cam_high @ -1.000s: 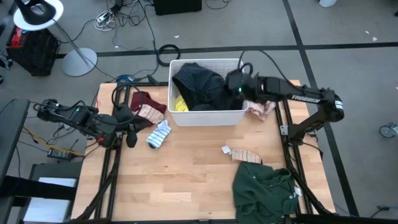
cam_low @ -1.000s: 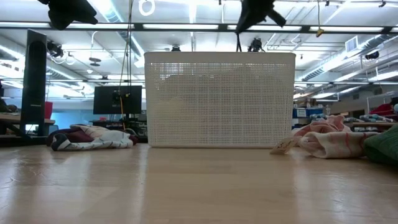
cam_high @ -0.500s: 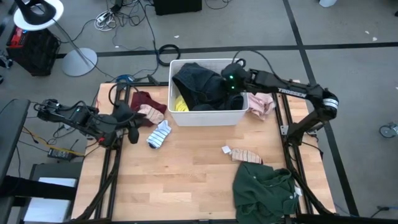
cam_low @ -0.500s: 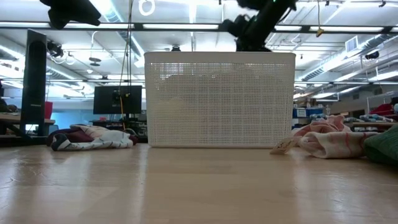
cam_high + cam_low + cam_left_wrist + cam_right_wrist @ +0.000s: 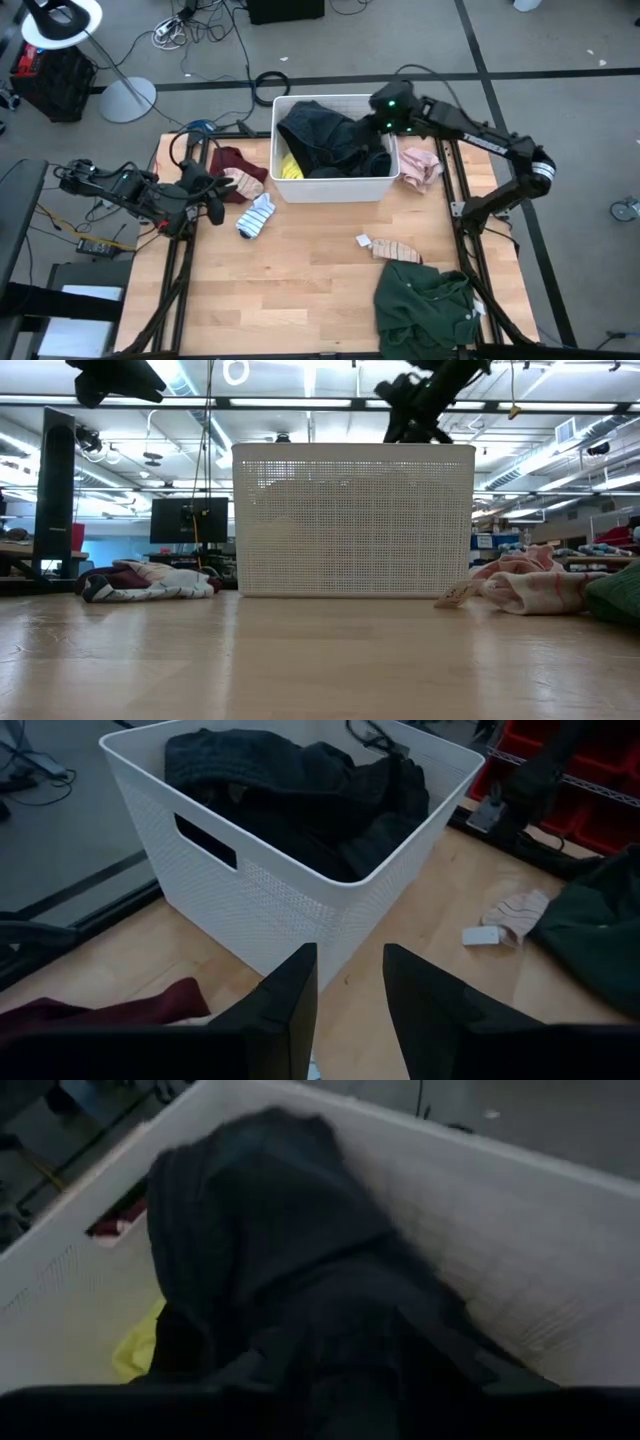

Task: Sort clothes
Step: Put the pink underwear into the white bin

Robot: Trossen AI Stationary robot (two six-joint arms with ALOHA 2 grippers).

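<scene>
A white bin (image 5: 330, 190) stands at the table's far middle. In it lie a black top (image 5: 320, 140) and a yellow shirt (image 5: 288, 168). My right gripper (image 5: 374, 112) hangs open over the bin's far right corner, just above the black top (image 5: 280, 1250); I cannot tell whether it touches it. My left gripper (image 5: 350, 960) is open and raised at the table's left, near a maroon piece (image 5: 232, 160) and a pink piece (image 5: 240, 182), and its fingers hold nothing. A blue-striped sock (image 5: 255, 215) lies beside them on the table.
Right of the bin lies another pink piece (image 5: 420, 167). A striped sock (image 5: 395, 250) with a white tag lies at the middle right, and a dark green top (image 5: 425, 305) sits at the near right corner. Bare wood (image 5: 290, 290) fills the near left.
My right gripper has swung from over the bin's near right part toward the table's far edge and now hangs over the bin's far right corner. The clothes on the table lie as before.
</scene>
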